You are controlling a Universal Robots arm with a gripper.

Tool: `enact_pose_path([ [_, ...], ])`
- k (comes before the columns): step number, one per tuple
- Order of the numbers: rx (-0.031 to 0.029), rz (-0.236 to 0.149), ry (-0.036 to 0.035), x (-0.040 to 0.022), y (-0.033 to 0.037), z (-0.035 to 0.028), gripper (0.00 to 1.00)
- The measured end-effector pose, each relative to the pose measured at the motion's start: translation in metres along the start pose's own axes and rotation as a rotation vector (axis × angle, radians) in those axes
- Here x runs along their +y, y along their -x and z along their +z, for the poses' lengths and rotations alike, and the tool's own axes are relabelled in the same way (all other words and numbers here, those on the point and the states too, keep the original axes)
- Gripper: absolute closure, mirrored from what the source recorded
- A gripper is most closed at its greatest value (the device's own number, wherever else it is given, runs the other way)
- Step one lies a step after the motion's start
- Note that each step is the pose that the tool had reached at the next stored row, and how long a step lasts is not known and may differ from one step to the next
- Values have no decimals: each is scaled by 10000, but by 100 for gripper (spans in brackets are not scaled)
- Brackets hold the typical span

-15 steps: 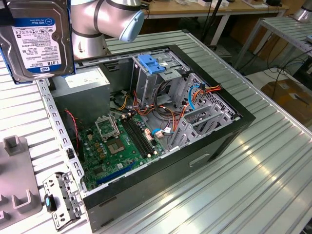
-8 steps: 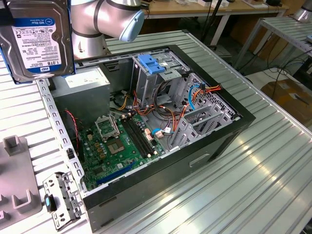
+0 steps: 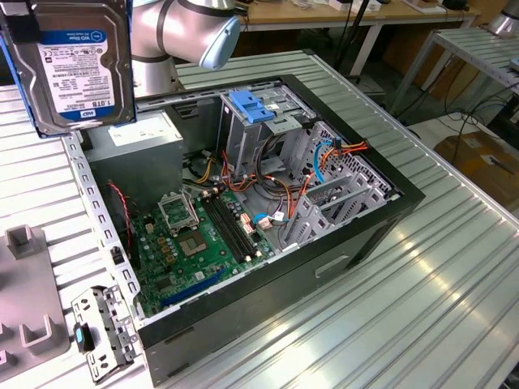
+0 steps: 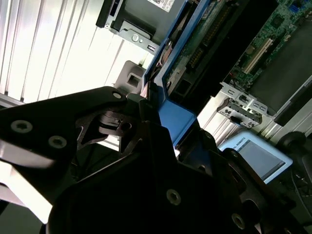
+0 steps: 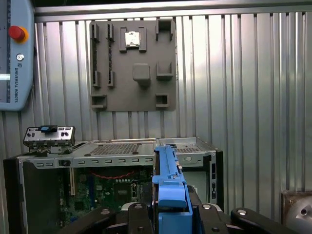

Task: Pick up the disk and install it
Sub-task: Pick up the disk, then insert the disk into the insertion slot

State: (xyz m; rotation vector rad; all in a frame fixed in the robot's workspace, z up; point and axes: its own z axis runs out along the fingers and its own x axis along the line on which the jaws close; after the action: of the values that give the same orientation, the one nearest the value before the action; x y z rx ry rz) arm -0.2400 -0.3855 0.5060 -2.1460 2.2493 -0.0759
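Table: one ribbed grey metal table (image 3: pixel 438 308). It carries everything else we count.

Case: one black, open-sided computer case (image 3: pixel 243 320) lies flat near the table's middle with its open side up. We judge it lies that way so the inside can be reached from above.

Arm: one silver robot arm (image 3: pixel 174 28) rises at the table's far edge, behind the case.

Tray: one grey moulded fixture tray (image 3: pixel 28 296) with pockets sits beside the case, toward the table edge at the exterior view's left. We take the pockets to be parking places for parts.

Board: one green circuit board (image 3: pixel 203 235) lies on the case floor.

Disk: one flat dark rectangular hard disk (image 3: pixel 81 65) with bright blue plastic side rails hangs in the air above the table. It is higher than the case rim and touches only the claw. It stands on edge, which we judge suits sliding it in rail-first.

Claw: one black claw (image 5: pixel 170 217) is closed onto the disk, with its fingers pressed against the two sides.

Port plate: one perforated metal port plate (image 3: pixel 101 328) lies just beside the case's near corner.

Latch plate: one lighter blue ridged latch plate (image 3: pixel 253 108) sits on top of the grey drive cage (image 3: pixel 243 150) inside the case.
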Motion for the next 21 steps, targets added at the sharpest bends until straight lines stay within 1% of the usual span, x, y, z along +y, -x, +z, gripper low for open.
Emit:
enact_pose_path([
  [3, 0, 1, 0, -63, -26, 12, 63],
  [5, 0, -1, 0, -132, -32, 21, 63],
  [7, 0, 1, -1, -269, -30, 38, 63],
  [9, 0, -1, 0, -359, -27, 46, 63],
  [10, 0, 1, 0, -432, -24, 54, 63],
  [12, 0, 1, 0, -603, -17, 72, 63],
  [13, 0, 0, 0, -706, -13, 83, 63],
  [14, 0, 0, -1, -756, -10, 89, 63],
  [15, 0, 0, 0, -787, -9, 92, 63],
  [16, 0, 0, 1, -797, -8, 93, 63],
  [21, 0, 0, 0, -807, -8, 93, 63],
])
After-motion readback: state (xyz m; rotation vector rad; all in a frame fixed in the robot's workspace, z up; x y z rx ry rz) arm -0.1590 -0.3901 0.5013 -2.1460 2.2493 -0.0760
